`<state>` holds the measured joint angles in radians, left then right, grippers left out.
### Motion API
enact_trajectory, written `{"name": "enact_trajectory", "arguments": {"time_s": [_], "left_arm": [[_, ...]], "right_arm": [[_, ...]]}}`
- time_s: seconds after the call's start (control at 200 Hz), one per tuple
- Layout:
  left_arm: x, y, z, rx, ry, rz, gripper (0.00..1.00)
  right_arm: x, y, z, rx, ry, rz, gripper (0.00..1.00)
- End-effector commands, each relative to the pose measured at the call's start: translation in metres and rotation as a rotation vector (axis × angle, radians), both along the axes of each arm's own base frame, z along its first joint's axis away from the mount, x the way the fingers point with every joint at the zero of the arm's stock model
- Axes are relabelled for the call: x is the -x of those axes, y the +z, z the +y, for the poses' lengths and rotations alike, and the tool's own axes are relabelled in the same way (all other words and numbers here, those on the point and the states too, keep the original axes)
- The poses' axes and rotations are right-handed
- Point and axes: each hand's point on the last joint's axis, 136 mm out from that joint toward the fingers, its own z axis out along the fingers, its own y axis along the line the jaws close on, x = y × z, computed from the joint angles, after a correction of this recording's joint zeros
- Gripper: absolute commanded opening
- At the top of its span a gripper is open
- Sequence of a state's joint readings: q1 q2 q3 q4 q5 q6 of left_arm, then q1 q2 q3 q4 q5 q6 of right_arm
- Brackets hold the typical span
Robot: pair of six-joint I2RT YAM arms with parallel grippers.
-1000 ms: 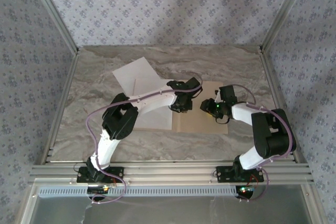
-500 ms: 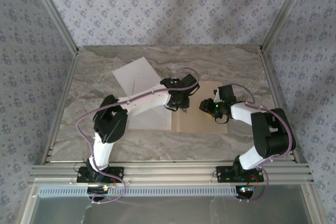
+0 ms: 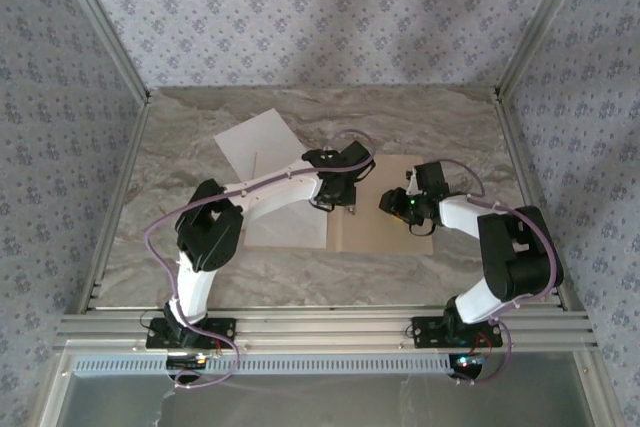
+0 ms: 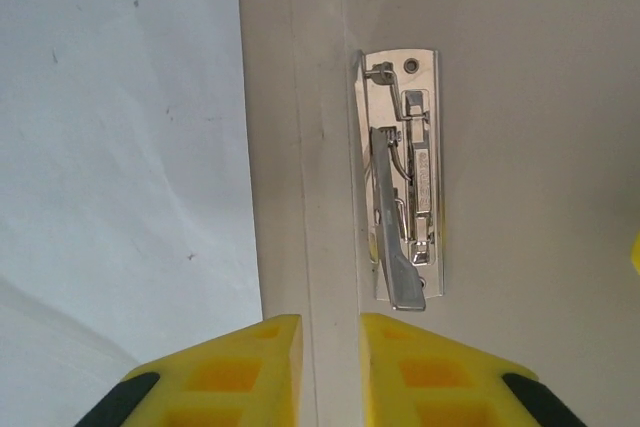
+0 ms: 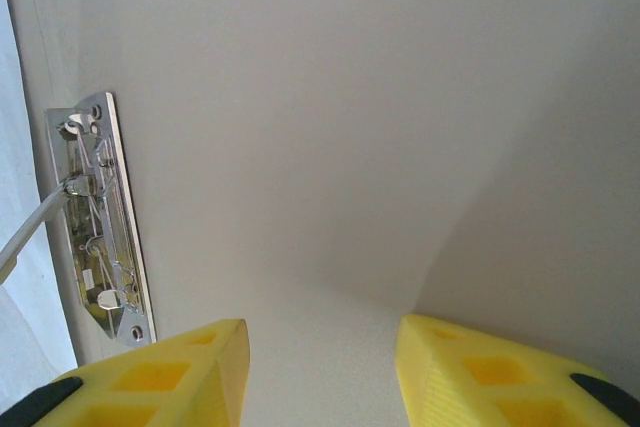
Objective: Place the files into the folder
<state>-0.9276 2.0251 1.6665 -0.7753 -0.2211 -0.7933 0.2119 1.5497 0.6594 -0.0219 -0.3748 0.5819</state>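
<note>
Since a second ago the left gripper point(image 3: 337, 199) has slid slightly toward the table's left edge; the right gripper point(image 3: 388, 201) has not moved. The open tan cardboard folder point(image 3: 378, 232) lies flat, right of the table's centre. Its spine and shiny metal clip point(image 4: 405, 187) run near-to-far. One white paper sheet point(image 3: 284, 229) lies just left of the spine. The second sheet point(image 3: 252, 143) sits skewed toward the far-left corner. Left jaws are slightly parted, right jaws wide, both empty.

A grey-brown marbled surface point(image 3: 430, 127) carries an open tan folder point(image 3: 375, 237) right of centre. A white sheet point(image 3: 290, 232) lies on the folder's left cover. A second white sheet point(image 3: 255, 142), turned askew, overlaps the first at the far left.
</note>
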Motion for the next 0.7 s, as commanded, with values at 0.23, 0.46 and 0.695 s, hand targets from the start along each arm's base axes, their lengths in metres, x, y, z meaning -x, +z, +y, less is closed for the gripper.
{"name": "enact_trajectory", "arguments": {"time_s": [0.23, 0.46, 0.695], "left_arm": [[0.013, -0.033, 0.001, -0.022, -0.017, 0.061, 0.14], [-0.001, -0.035, -0.004, -0.033, -0.017, 0.042, 0.14], [-0.039, -0.022, -0.014, -0.019, -0.013, -0.039, 0.14]], "right_arm": [[0.025, -0.025, -0.006, 0.056, 0.010, 0.124, 0.46], [0.026, -0.026, -0.006, 0.056, 0.012, 0.125, 0.47], [0.026, -0.026, -0.007, 0.062, 0.012, 0.122, 0.47]]}}
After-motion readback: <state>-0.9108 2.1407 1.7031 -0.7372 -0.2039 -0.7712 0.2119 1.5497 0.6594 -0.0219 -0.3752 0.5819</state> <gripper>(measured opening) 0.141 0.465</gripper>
